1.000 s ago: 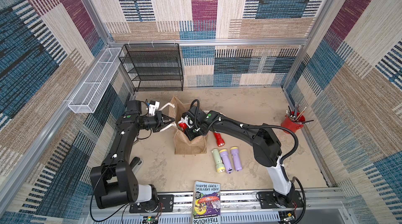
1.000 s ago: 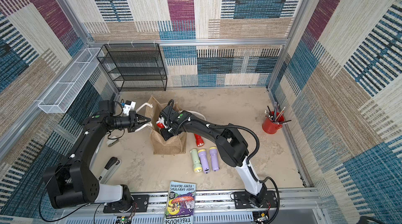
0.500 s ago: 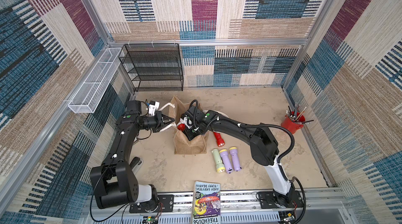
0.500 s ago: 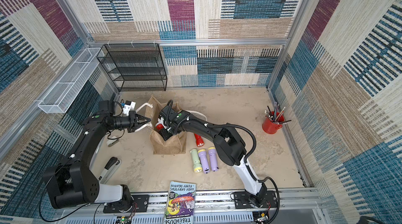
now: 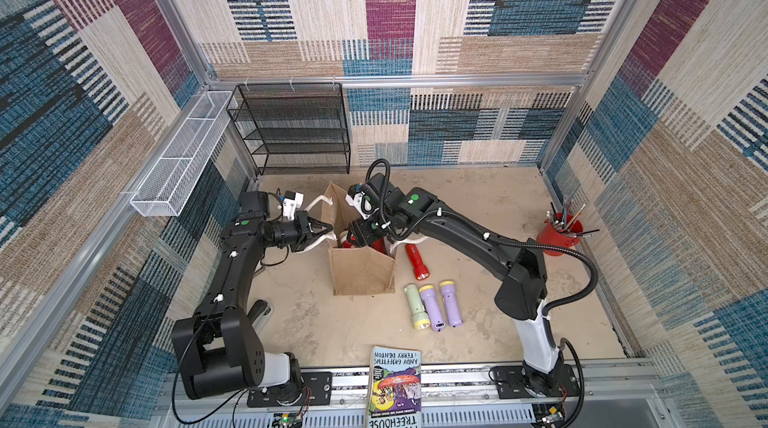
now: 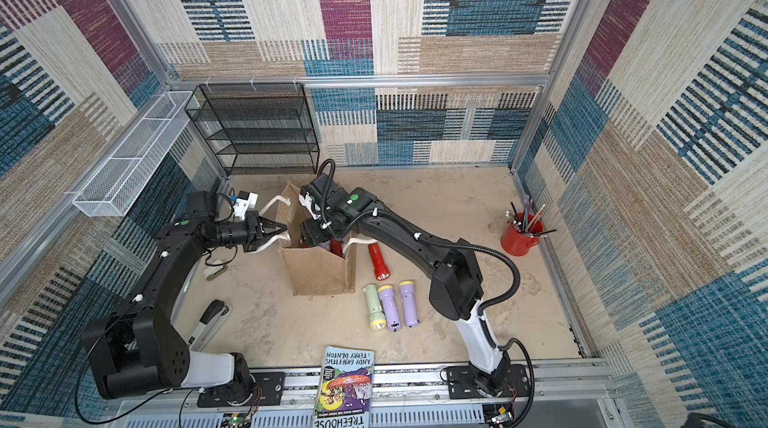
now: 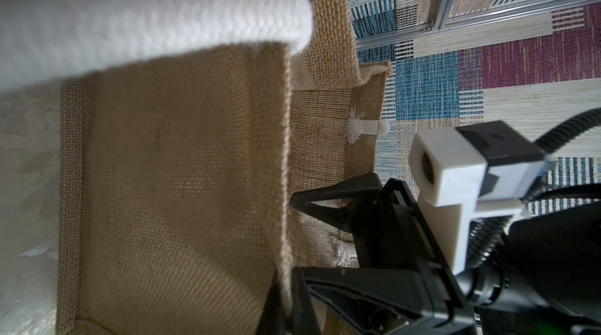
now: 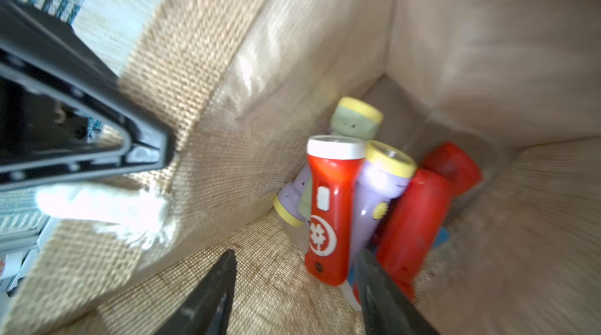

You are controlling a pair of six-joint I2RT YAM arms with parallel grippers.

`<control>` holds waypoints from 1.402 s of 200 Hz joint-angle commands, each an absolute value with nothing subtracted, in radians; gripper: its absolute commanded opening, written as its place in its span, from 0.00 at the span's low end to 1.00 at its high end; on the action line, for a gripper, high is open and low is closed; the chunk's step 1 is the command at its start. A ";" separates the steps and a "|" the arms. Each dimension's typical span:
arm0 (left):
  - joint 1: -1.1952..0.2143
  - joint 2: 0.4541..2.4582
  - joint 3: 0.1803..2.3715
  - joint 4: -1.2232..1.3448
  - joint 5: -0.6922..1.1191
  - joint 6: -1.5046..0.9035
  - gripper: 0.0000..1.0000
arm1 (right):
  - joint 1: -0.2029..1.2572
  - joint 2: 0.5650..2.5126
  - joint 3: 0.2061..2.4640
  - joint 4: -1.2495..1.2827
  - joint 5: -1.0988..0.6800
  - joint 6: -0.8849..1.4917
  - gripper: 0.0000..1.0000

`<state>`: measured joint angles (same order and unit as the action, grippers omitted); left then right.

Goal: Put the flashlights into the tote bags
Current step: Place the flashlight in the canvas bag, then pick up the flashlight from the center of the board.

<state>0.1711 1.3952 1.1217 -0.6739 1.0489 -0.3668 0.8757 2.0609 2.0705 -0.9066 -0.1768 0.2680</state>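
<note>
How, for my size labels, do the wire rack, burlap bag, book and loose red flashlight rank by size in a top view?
1. wire rack
2. burlap bag
3. book, cut off at the edge
4. red flashlight

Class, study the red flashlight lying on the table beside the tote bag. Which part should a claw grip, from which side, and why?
Grip the red flashlight around its straight barrel, mid-length, coming from directly above and closing across its width. It lies flat, its head flares wider, and the tote bag crowds one side.
</note>
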 commanded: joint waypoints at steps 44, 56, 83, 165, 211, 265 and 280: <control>0.175 1.393 1.127 -0.645 1.045 -0.367 0.00 | 0.801 1.775 1.930 -0.818 0.003 0.320 0.64; 0.174 1.393 1.126 -0.645 1.045 -0.367 0.00 | 0.756 1.685 1.843 -0.779 0.020 0.344 0.65; 0.174 1.398 1.131 -0.644 1.045 -0.370 0.00 | 0.612 1.462 1.581 -0.668 -0.010 0.419 0.68; 0.175 1.408 1.139 -0.646 1.047 -0.374 0.00 | 0.367 1.252 1.083 -0.581 -0.108 0.467 0.76; 0.175 1.405 1.133 -0.652 1.048 -0.368 0.00 | 0.365 1.405 1.050 -0.500 -0.272 0.448 0.74; 0.175 1.407 1.132 -0.655 1.048 -0.362 0.00 | 0.400 1.543 1.052 -0.433 -0.314 0.446 0.73; 0.175 1.407 1.133 -0.657 1.048 -0.360 0.00 | 0.425 1.589 1.074 -0.430 -0.307 0.438 0.73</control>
